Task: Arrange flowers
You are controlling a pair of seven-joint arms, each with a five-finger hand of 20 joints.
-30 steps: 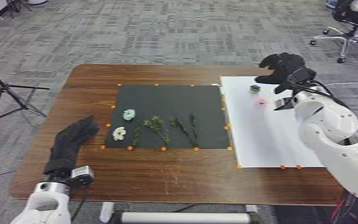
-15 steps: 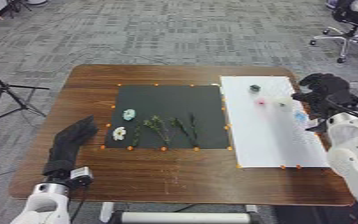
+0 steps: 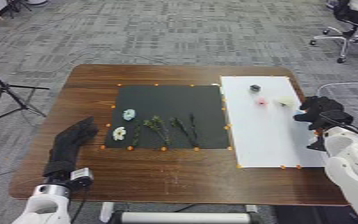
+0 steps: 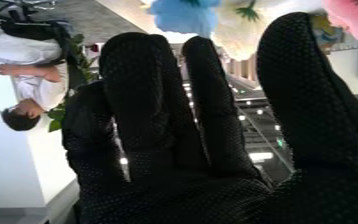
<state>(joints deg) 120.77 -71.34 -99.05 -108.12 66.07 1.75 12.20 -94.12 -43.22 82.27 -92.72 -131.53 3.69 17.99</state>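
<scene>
Right hand [image 3: 325,114], released with fingers extended, had shifted to the white sheet's [image 3: 269,140] right edge beside the blue flower [image 4: 184,17], probably to prepare its pickup.

Bright, even light covers the tabletop [image 3: 113,175] and white sheet [image 3: 269,140]; ceiling lights [image 4: 261,156] glare white in the right wrist view.

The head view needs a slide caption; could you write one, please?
Two flowers and green stems on a dark mat; right hand by the white sheet.
</scene>
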